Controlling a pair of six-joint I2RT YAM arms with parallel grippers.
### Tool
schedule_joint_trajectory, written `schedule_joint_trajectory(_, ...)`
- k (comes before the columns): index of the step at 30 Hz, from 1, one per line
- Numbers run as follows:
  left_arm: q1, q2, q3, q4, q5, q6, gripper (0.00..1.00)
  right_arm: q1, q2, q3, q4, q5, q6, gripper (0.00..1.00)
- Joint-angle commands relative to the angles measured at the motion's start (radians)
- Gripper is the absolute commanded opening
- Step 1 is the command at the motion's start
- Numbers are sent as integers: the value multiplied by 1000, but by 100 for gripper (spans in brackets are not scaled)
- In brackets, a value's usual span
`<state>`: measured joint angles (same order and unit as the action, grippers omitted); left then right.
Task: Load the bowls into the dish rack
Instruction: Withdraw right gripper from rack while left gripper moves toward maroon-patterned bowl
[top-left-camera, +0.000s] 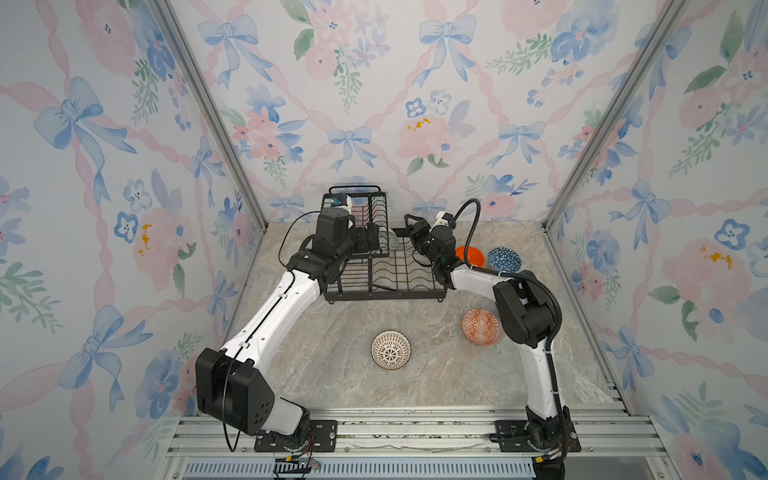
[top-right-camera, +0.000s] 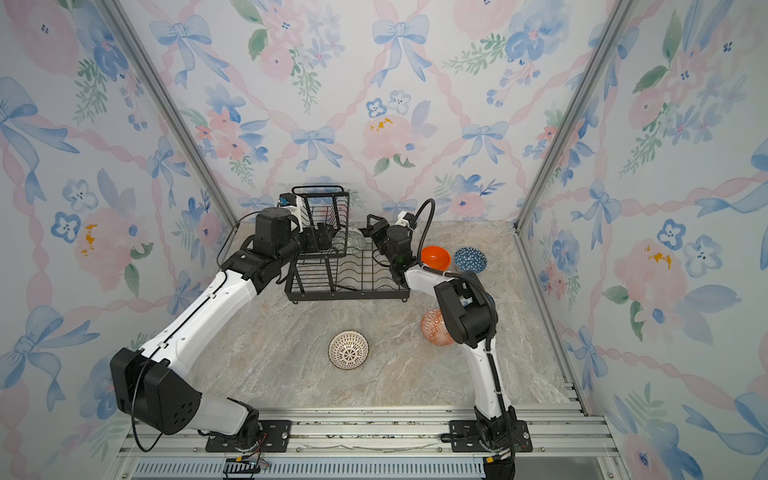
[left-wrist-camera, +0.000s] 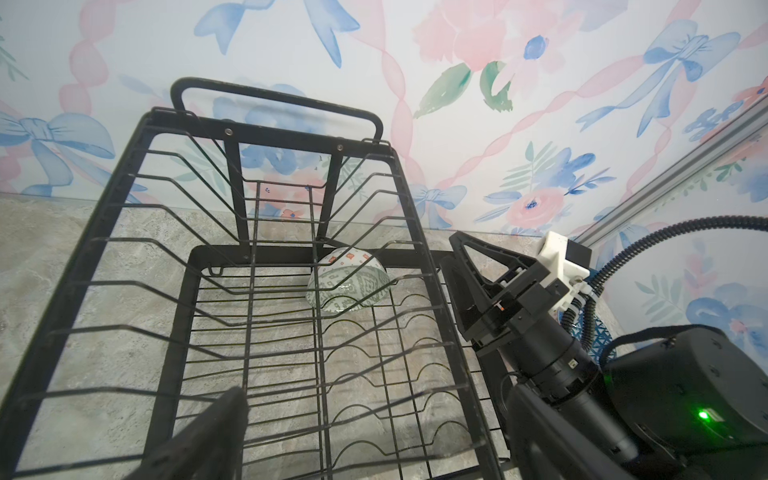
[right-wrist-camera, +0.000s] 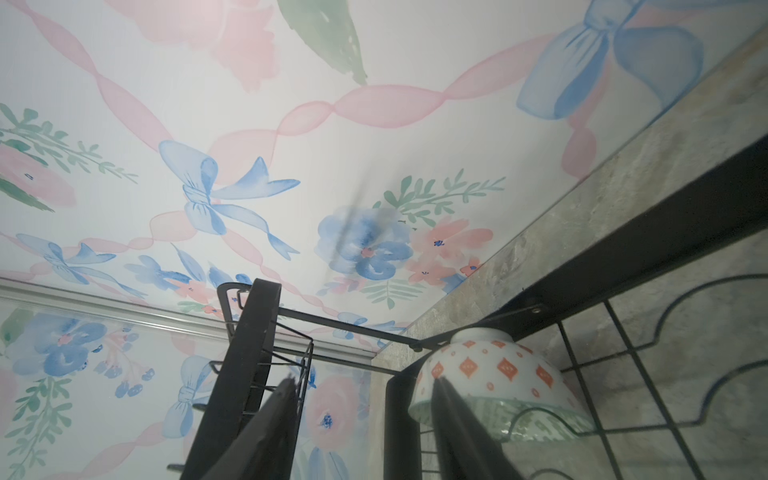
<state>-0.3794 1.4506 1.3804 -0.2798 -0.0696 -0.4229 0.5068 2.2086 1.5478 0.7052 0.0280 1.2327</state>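
Dish rack (top-right-camera: 345, 296), black wire, two tiers, at the back of the counter (top-left-camera: 332, 382), against the flowered wall; small upper basket (left-wrist-camera: 77, 291) over its left half, wide lower tray (top-left-camera: 382, 296) with wavy slots beneath.

At the upper basket, left gripper (top-right-camera: 322, 237), fingers spread wide, nothing between them.

At the rack's far right corner, right gripper (right-wrist-camera: 365, 380), reaching in over the lower tray, fingers (right-wrist-camera: 457, 419) apart, clamped on nothing.

Grey-green patterned bowl (right-wrist-camera: 498, 386) in the lower tray's far right corner, tipped with foot upward, rim down on the wavy wires. Outside the gap of the right fingers, just behind one of them in the right wrist view, contact impossible to tell. Apart from the left fingers, beyond the basket's end.

Orange-and-white patterned bowl (top-left-camera: 480, 327) on the counter, in front of the rack's right corner, partly behind the right arm (top-left-camera: 528, 316).

White bowl with brown lattice (top-left-camera: 390, 350) on the counter, in front of the rack's middle, mouth up.

Plain orange bowl (top-left-camera: 471, 255) just right of the rack; blue geometric bowl (top-left-camera: 504, 259) beside it, farther from the rack.
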Motion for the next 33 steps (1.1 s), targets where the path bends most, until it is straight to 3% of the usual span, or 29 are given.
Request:
schedule_joint_trajectory(1, -23, 3, 43, -33, -3, 21, 98, -19, -65, -29, -94, -86, -63, 59)
schedule_joint_trajectory(6, -62, -17, 52, -60, -31, 26, 98, -31, -147, -59, -220, -122, -184, 76)
schedule_joint_trajectory(9, -83, -40, 29, -59, -32, 23, 98, -28, -210, -67, -335, -111, -298, 99)
schedule_joint_trajectory(17, -100, -125, -75, -58, 15, -45, 98, 13, -383, -100, -657, -2, -507, 97)
schedule_joint_trajectory(20, -108, -176, -126, -59, 17, -64, 98, 48, -460, -130, -756, 75, -569, 97)
schedule_joint_trajectory(24, -113, -223, -184, -83, 31, -115, 98, 125, -526, -125, -973, 259, -701, 97)
schedule_joint_trajectory(33, -161, -298, -302, -108, 58, -188, 98, 148, -741, -222, -1308, 404, -556, 97)
